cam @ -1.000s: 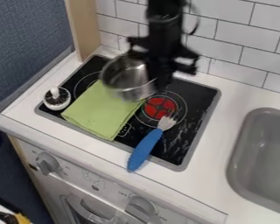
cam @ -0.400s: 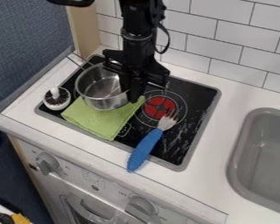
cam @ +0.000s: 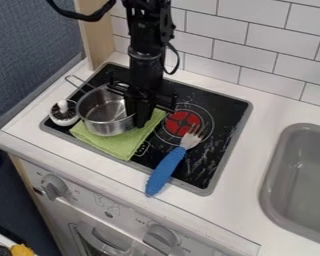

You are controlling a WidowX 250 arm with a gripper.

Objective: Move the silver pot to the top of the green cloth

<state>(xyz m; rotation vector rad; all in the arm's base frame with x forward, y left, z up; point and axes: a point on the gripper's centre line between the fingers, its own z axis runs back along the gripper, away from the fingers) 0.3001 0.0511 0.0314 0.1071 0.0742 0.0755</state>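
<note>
We have the pincer (cam: pixel 137 118) closed on the right rim of the silver pot (cam: pixel 106 114), one finger inside the wall and one outside. The pot sits over the far part of the green cloth (cam: pixel 120 145), handle pointing far left; we cannot tell whether its base touches. The blue-handled fork (cam: pixel 167 170) lies to the cloth's right, across the stove's (cam: pixel 214 146) near edge.

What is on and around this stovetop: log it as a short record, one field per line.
Pot: silver pot, upright, over the green cloth
Gripper: black gripper, at the pot's right wall, holding it
Fork: blue-handled fork, tines by the red burner mark, handle end past the stovetop's front edge
Sink: grey basin, right of the stovetop
</note>
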